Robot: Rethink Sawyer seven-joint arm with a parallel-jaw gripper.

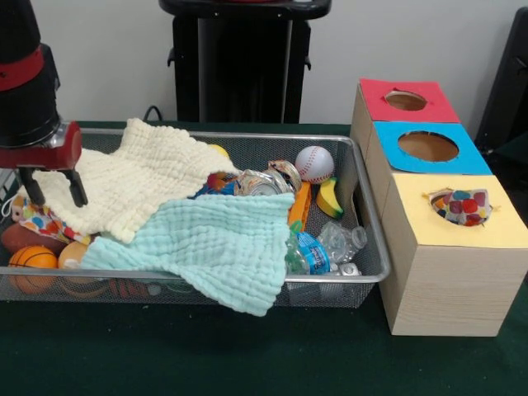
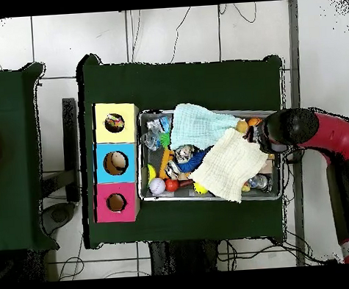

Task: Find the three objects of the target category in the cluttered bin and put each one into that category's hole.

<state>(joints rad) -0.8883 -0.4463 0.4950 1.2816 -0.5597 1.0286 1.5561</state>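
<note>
Dark green cloth covers the table, with a white wall behind and pale floor tiles around it in the overhead view. I see the wire mesh bin sitting on it, crammed. A cream waffle cloth lies across the bin's middle and left in the front view, overlapping a mint-green waffle cloth that drapes over the near rim. Between and beside them: a baseball, a toy banana, crushed plastic bottles, a small basketball at the near left corner.

My jaws hang at the bin's left end in the front view, two dark fingers spread apart and holding nothing, tips just over the cream cloth's edge. A dotted fabric piece peeks out right below them, partly under the cream cloth. Another bit of dotted fabric shows mid-bin, mostly buried; I cannot tell what it is exactly.

Three boxes stand in a row just beside the bin's right end: red-faced box farthest, blue-faced box in the middle, yellow-faced box nearest. One dotted fabric piece is stuffed in the yellow box's hole, still bulging out of it.
</note>
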